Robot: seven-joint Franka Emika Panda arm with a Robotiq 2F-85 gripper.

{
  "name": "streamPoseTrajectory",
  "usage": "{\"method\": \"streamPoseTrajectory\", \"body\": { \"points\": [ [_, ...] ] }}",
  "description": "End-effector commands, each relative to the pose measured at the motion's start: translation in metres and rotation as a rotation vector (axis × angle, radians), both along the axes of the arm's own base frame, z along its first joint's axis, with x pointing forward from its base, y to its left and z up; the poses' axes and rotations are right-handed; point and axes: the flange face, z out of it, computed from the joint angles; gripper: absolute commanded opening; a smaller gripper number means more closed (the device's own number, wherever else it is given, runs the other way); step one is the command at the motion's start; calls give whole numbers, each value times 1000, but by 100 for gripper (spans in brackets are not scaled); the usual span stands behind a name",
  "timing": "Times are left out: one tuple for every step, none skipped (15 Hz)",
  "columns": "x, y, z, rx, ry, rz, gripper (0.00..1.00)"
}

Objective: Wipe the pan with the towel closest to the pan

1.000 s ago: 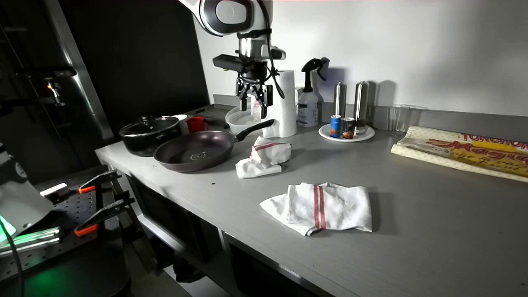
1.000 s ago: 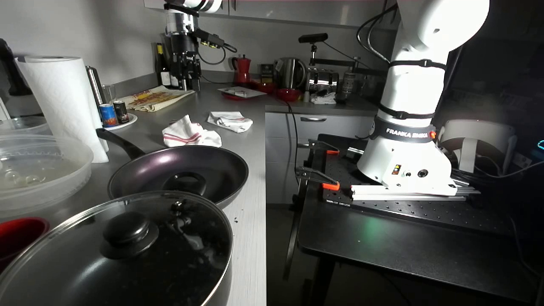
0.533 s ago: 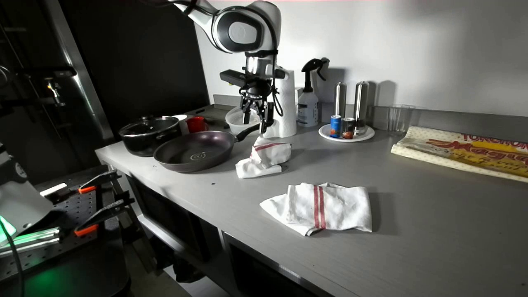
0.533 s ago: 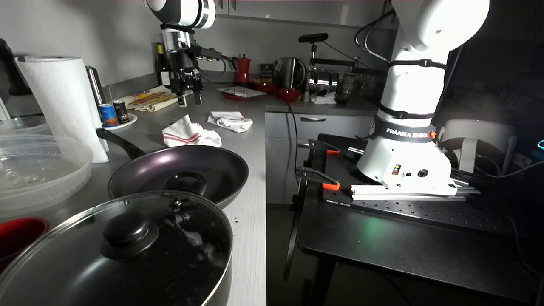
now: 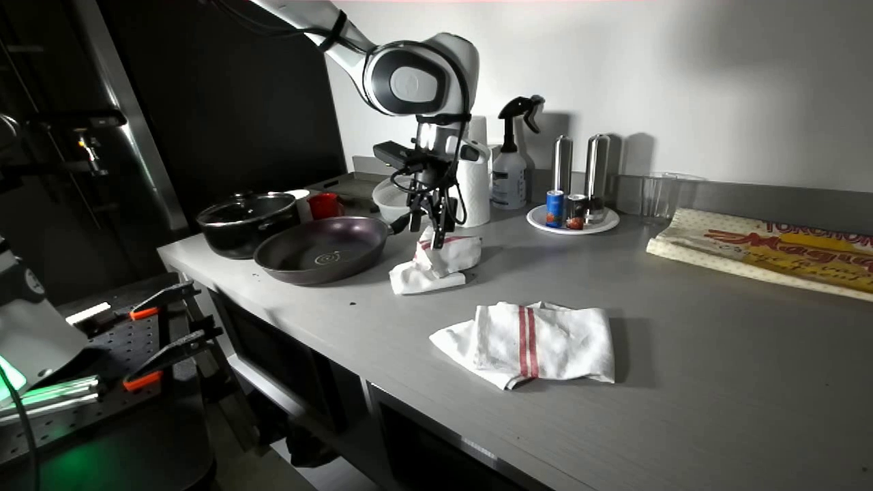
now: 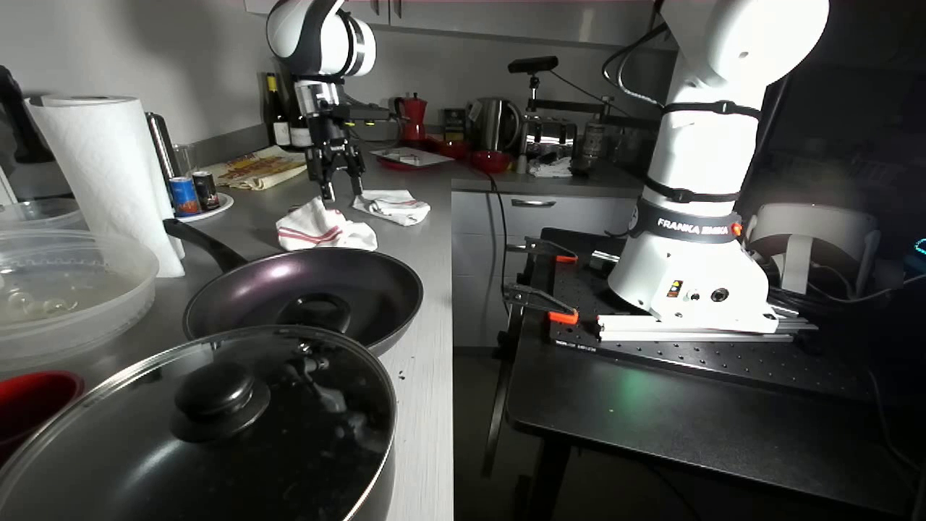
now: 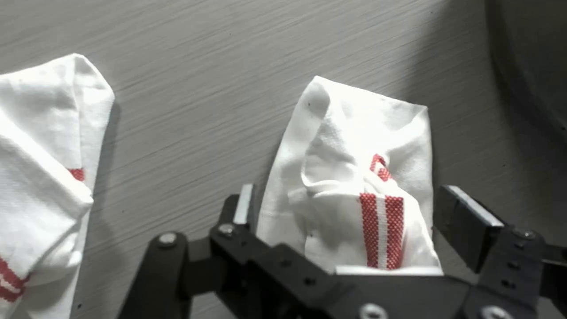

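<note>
The gripper [image 7: 356, 206] hangs over the near towel [image 5: 447, 262], fingers wide apart, one on each side, likely so they can pinch its bunched middle; this towel lies on the counter [image 5: 702, 409] just beside the pan [image 5: 324, 249], nearer than the other towel [image 5: 559, 344], so it seems the right pick; the pan sits open side up, good for wiping; I can't tell if the fingers touch cloth.

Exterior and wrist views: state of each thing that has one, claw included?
Claw, open, holding nothing
Frying pan, right side up, uncovered
Pan-side towel, bunched up, ungripped
Other towel, loosely folded
Pot, lid on
Plastic tub, uncovered
Paper towel roll, standing on end
Spray bottle, upright
Blue can, upright; opened or not, can't tell
Dark can, upright, likewise unclear
Drawer, shut
Lettered cloth, folded
</note>
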Motion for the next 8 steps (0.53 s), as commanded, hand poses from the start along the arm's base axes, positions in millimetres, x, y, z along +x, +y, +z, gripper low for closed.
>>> {"method": "streamPoseTrajectory", "body": {
  "points": [
    [14, 7, -6, -32, 7, 7, 100],
    [17, 10, -6, -37, 6, 13, 100],
    [20, 13, -6, -43, 2, 22, 100],
    [23, 16, -6, -51, 1, 29, 100],
    [27, 18, -5, -59, 1, 35, 100],
    [31, 19, -6, -69, 0, 41, 100],
    [34, 20, -7, -77, 2, 43, 100],
    [37, 21, -8, -82, 3, 49, 100]
  ]
}}
